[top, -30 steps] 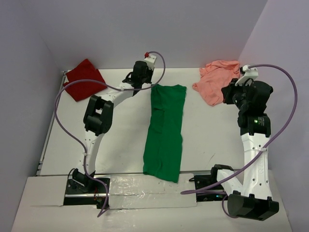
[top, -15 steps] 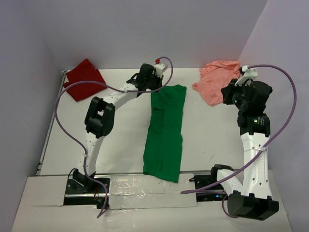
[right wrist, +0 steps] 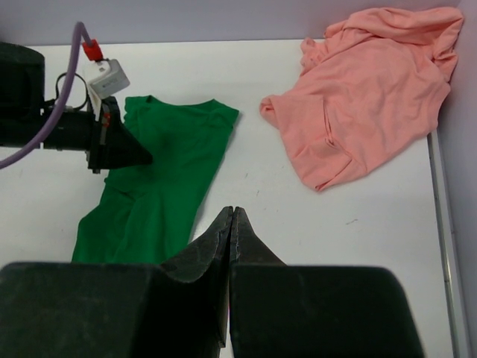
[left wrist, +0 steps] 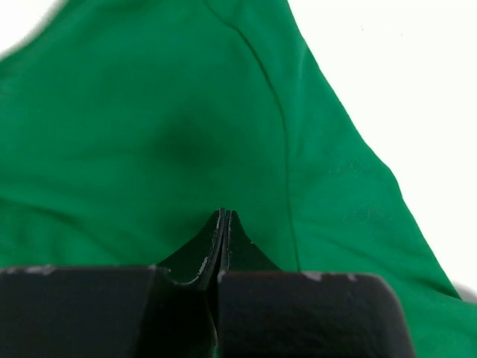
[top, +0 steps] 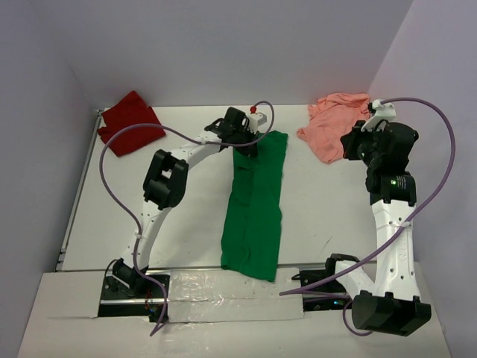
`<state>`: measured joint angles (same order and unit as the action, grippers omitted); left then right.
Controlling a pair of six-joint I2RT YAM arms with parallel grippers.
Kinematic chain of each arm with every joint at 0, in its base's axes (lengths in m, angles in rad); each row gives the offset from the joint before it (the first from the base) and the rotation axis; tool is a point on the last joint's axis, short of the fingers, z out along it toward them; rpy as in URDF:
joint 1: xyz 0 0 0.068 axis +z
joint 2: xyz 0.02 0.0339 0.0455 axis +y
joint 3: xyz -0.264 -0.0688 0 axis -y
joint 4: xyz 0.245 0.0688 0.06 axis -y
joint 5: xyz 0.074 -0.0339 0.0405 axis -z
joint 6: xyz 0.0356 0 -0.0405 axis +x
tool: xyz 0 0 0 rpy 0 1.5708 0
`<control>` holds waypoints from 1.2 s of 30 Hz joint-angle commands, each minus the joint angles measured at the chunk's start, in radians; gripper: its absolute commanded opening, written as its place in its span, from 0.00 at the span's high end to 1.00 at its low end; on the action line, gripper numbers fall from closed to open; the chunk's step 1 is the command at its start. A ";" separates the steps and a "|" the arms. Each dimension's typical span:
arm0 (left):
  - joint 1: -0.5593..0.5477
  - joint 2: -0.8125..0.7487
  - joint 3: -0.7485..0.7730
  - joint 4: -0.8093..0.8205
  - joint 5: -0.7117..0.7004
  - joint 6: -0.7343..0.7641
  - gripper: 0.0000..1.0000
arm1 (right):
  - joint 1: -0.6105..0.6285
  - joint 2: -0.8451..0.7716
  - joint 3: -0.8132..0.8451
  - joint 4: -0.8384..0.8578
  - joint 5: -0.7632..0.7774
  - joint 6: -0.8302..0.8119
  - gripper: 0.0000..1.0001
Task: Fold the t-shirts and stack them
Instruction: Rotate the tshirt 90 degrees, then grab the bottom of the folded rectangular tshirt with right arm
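The green t-shirt (top: 256,201) lies as a long narrow strip down the middle of the table, its near end reaching over the front edge. My left gripper (top: 250,142) is shut and empty, hovering over the shirt's far left corner. In the left wrist view its tips (left wrist: 225,214) are just above green cloth (left wrist: 149,134). The salmon pink t-shirt (top: 334,123) lies crumpled at the far right. My right gripper (top: 347,149) is shut and empty beside it, above bare table (right wrist: 232,209). The dark red t-shirt (top: 128,123) lies folded at the far left.
Purple-grey walls close in the table (top: 186,224) at the back and on both sides. The left arm's purple cable (top: 112,179) loops over the left half of the table. The right wrist view shows the left gripper (right wrist: 138,156) over the green shirt (right wrist: 160,194).
My left gripper has swung right from beside the green shirt's far left corner to over that corner. The right arm has barely moved. The shirts lie as before.
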<state>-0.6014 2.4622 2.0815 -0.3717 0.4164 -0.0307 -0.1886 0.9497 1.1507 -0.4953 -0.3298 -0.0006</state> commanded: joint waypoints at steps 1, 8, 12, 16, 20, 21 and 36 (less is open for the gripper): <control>-0.020 0.049 0.078 -0.029 0.056 -0.011 1.00 | -0.008 0.014 0.044 0.034 0.017 -0.009 1.00; -0.026 0.210 0.299 -0.121 -0.135 -0.032 1.00 | -0.017 0.038 0.090 0.021 0.035 -0.018 1.00; -0.003 0.241 0.334 -0.085 -0.261 -0.063 1.00 | -0.025 0.047 0.122 -0.002 0.041 -0.025 1.00; 0.035 0.248 0.354 -0.038 -0.358 -0.094 1.00 | -0.032 0.049 0.162 -0.026 0.048 -0.033 1.00; 0.092 0.253 0.380 0.023 -0.444 -0.107 1.00 | -0.038 0.040 0.184 -0.054 0.046 -0.039 1.00; 0.101 0.256 0.382 0.036 -0.444 -0.107 1.00 | -0.040 0.037 0.187 -0.057 0.046 -0.041 1.00; 0.097 0.216 0.302 0.122 -0.288 0.017 1.00 | -0.040 0.018 0.165 -0.052 0.021 -0.029 1.00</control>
<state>-0.4652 2.7010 2.3856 -0.2852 0.0631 -0.0624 -0.2230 0.9874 1.2961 -0.5591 -0.2977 -0.0273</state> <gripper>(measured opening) 0.008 0.008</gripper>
